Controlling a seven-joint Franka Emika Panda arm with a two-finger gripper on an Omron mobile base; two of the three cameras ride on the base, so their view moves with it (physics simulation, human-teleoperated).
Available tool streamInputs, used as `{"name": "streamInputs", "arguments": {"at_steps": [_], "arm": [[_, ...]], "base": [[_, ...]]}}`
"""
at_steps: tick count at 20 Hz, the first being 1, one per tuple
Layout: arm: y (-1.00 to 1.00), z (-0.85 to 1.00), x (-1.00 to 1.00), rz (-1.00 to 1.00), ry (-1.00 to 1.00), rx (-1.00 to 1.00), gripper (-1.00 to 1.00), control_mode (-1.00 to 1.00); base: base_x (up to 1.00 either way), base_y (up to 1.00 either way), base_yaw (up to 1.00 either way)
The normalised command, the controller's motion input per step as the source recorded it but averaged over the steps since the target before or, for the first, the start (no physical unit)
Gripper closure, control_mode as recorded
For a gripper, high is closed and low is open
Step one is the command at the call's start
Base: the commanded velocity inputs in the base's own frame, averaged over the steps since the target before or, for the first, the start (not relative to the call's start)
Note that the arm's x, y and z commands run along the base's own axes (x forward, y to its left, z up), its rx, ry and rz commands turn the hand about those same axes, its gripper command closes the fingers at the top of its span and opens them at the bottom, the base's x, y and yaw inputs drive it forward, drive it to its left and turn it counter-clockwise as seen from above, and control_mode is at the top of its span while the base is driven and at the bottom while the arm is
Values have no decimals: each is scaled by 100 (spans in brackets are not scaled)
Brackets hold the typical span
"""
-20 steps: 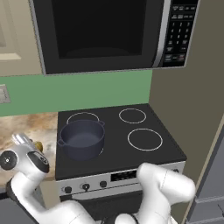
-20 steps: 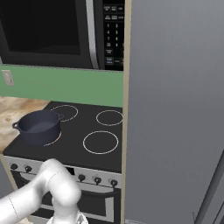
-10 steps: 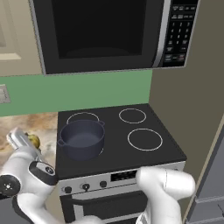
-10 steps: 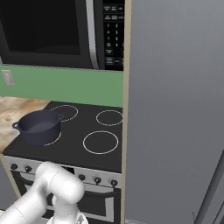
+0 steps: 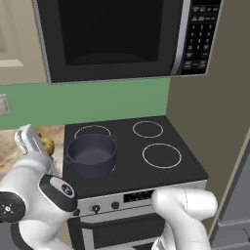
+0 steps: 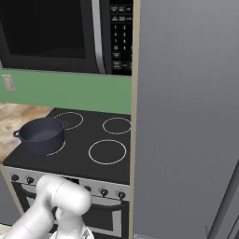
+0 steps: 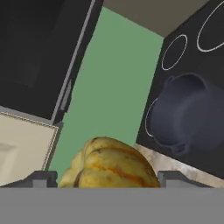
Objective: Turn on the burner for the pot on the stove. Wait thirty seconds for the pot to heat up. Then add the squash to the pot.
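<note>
gripper (image 7: 105, 181) jaws wide apart, holding squash (image 7: 109, 164) in the air above counter left of stove (image 5: 161, 178), fingers clamped on it; pot (image 5: 91, 155) sits on front-left burner (image 5: 113, 169), squash just beside

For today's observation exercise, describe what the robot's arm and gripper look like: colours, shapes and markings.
The arm is glossy white, built of rounded, tube-like segments, with dark grey joint caps; one round cap carries small light dots. The gripper is pale grey-white and blocky, with two small dark finger tips. No cables show.
</note>
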Motion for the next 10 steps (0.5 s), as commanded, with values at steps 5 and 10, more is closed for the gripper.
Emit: {"name": "streamInputs", "arguments": {"at_steps": [5,10], "arm": [[-57,77,-65,-19,18,25,100,-100],[-24,7,0,0,24,0,100,-100]], "base": [[0,0,0],[0,0,0]]}}
